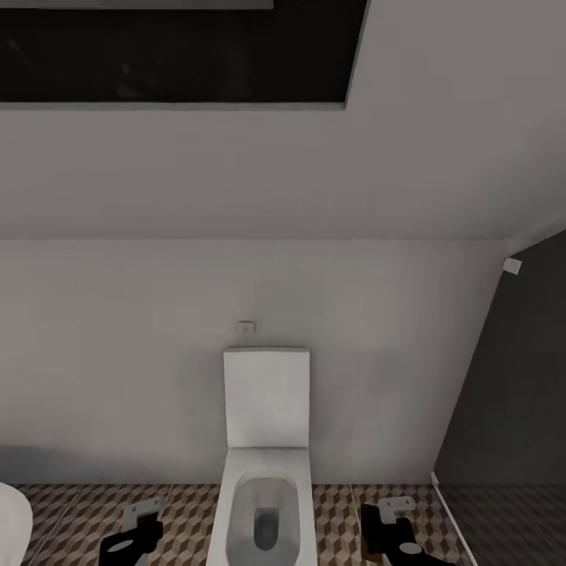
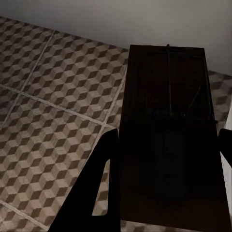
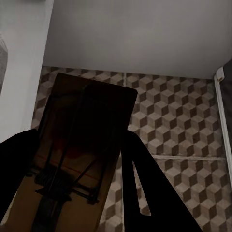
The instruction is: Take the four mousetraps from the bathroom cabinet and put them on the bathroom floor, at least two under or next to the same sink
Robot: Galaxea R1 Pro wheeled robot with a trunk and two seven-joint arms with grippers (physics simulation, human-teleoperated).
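Note:
Both wrist views show a mousetrap held between dark fingers. My left gripper [image 2: 168, 140] is shut on a mousetrap [image 2: 166, 111], a dark shadowed board with wire, held above the cube-patterned bathroom floor [image 2: 48, 96]. My right gripper [image 3: 77, 145] is shut on another mousetrap [image 3: 89, 121], a tan board with a wire spring and a red spot, over the same tiled floor [image 3: 179, 125]. In the head view the left gripper [image 1: 130, 538] and right gripper [image 1: 393, 527] hang low on either side of a toilet.
A white toilet [image 1: 266, 472] stands against the pale wall straight ahead, between the two arms. A white rounded fixture [image 1: 12, 523] shows at the lower left edge. A dark shower wall [image 1: 511, 393] with a white floor strip [image 3: 220, 111] bounds the right.

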